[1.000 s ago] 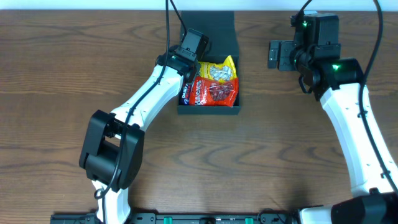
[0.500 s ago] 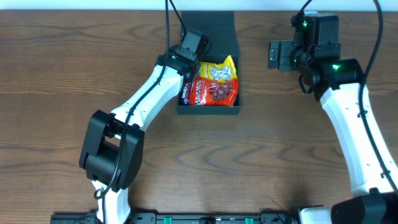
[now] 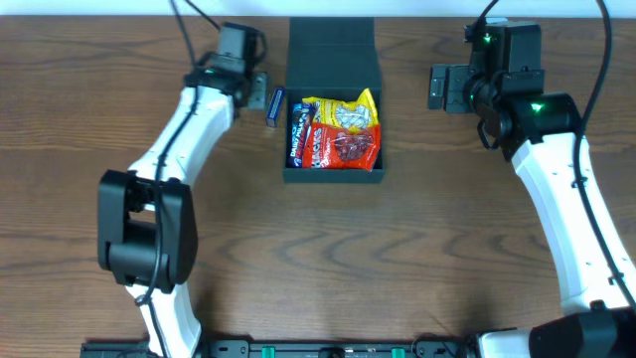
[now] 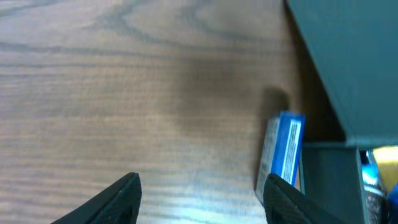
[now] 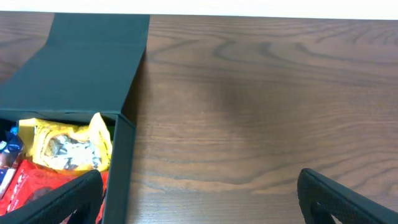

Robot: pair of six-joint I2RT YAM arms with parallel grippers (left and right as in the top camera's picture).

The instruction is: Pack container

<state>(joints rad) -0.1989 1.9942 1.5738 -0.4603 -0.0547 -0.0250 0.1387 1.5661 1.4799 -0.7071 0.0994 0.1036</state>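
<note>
The dark teal-green container (image 3: 332,177) stands at the back middle of the table, its hinged lid (image 3: 332,45) open and lying back. Inside are a yellow packet (image 3: 348,112), a red packet (image 3: 344,147) and a blue packet (image 3: 297,141). A small blue packet (image 3: 275,106) stands on edge on the table just left of the container; in the left wrist view (image 4: 283,154) it is beside my right finger. My left gripper (image 3: 260,96) (image 4: 202,199) is open and empty. My right gripper (image 3: 441,88) (image 5: 199,199) is open and empty, right of the container (image 5: 121,162).
Bare wooden table (image 3: 397,259) lies in front of the container and to both sides. The table's back edge (image 5: 261,17) runs close behind the lid.
My left arm has swung out of the container to its left. The small blue packet now shows on the table beside the container's left wall. The right arm has not moved.
</note>
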